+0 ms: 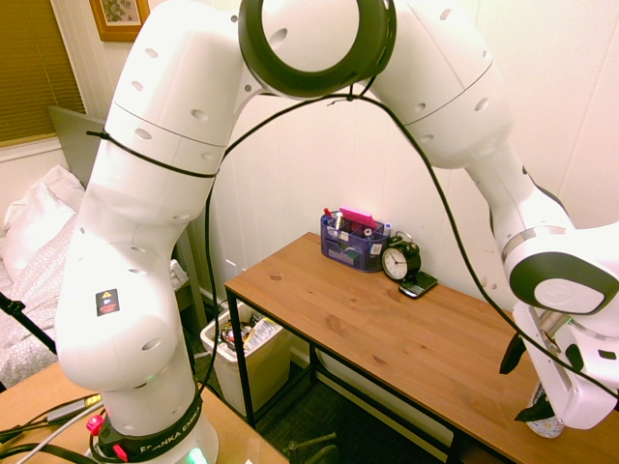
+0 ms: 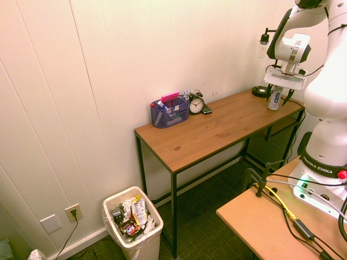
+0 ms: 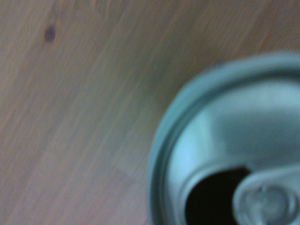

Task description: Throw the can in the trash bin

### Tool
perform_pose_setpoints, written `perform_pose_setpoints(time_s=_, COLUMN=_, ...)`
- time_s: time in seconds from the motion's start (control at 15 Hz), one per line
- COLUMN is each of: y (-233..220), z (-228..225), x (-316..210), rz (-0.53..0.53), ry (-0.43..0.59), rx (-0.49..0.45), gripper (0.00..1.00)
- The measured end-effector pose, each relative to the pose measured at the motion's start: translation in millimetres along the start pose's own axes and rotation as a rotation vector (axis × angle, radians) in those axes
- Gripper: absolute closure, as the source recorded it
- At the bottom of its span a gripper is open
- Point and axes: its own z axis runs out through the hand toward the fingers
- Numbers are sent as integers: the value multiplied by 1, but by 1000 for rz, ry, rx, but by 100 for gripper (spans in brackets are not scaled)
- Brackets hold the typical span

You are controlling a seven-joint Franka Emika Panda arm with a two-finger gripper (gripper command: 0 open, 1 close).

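Right now, the tool (image 2: 278, 100) is hanging down over the far end of the brown tabletop (image 2: 217, 125), away from the bin. Its two dark fingers (image 2: 269, 91) are standing wide open, one on each side of the can (image 2: 275, 99). The can is standing upright on the tabletop, between the fingers. It is showing silver and white colors with some blue print, and its shiny top is showing a dark open hole and a pull tab (image 3: 267, 204). Near the can, a round black base (image 2: 260, 92) is resting on the tabletop. Well apart from the can, toward the other end, a see-through purple box (image 2: 171, 115) is holding pens (image 2: 186, 94) and a bright pink thing (image 2: 170, 96). A black clock (image 2: 197, 104) with a white face is standing just beside the box, and a small, flat black thing (image 2: 206, 109) is lying next to the clock. Down on the floor (image 2: 211, 203), the off-white trash bin (image 2: 146, 250) is standing near the box end of the tabletop. Wrappers (image 2: 139, 210) and other trash are filling it.
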Motion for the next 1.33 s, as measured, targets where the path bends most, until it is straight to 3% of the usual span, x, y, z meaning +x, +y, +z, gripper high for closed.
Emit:
perform_pose_setpoints(time_s=0.53, y=-26, z=1, x=6, rz=139, ry=93, rx=-15, gripper=0)
perform_pose_setpoints(time_s=0.6, y=-29, z=3, x=9, rz=148, ry=99, rx=-17, gripper=100)
perform_pose_setpoints(time_s=1.33, y=-44, z=6, x=17, rz=188, ry=123, rx=-7, gripper=100)
